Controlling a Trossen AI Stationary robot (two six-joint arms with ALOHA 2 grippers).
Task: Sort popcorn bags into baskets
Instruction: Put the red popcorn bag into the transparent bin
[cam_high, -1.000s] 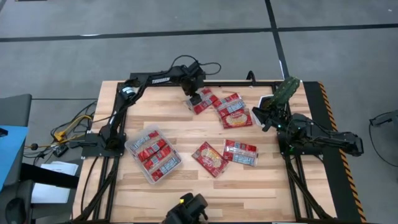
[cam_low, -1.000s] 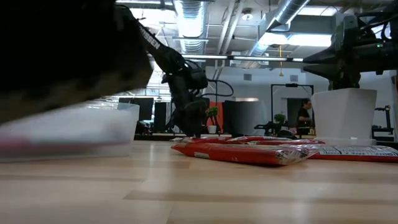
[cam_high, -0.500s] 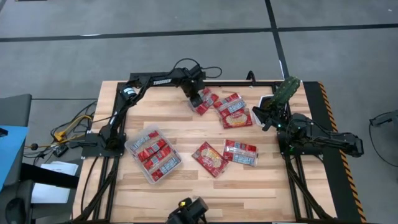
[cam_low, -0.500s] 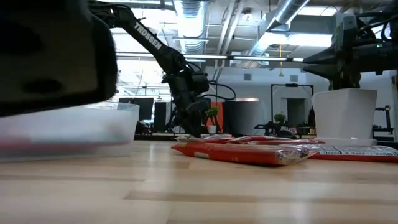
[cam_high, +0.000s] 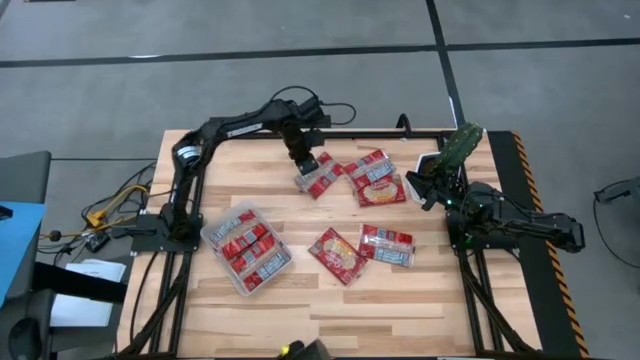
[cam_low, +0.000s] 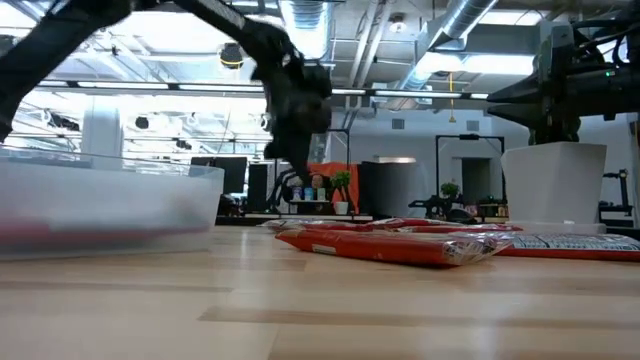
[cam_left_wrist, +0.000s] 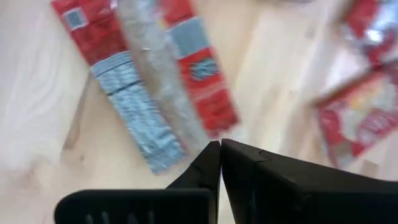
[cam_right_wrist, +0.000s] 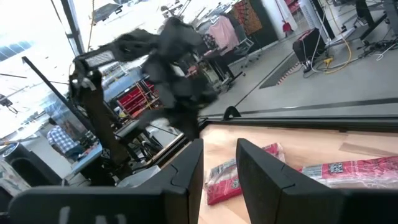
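Observation:
My left gripper (cam_high: 300, 163) is shut above the end of one red popcorn bag (cam_high: 320, 178) at the table's far middle, and stands raised in the low view (cam_low: 290, 175). Two more bags (cam_high: 375, 180) lie just right of it. Another two (cam_high: 338, 255) (cam_high: 387, 245) lie flat at the table's middle. The clear basket (cam_high: 214, 240) on the left holds several bags. My right gripper (cam_high: 432, 187) waits open at the right, beside the plant pot. My left gripper holds nothing between its two shut fingers, which come from above and point down. The bag lies on the table with its face toward the wrist camera.
A white pot with a green plant (cam_high: 455, 150) stands at the far right, close to my right gripper. A black frame rail (cam_high: 370, 133) runs along the far edge. Bare wood lies along the near edge (cam_high: 330, 310).
My left gripper has shut at the bag's end, risen, and gone a little toward the left and near edges. The bag has shifted toward the near edge and turned. A dark thing at the near edge has left the low view and mostly left the high view.

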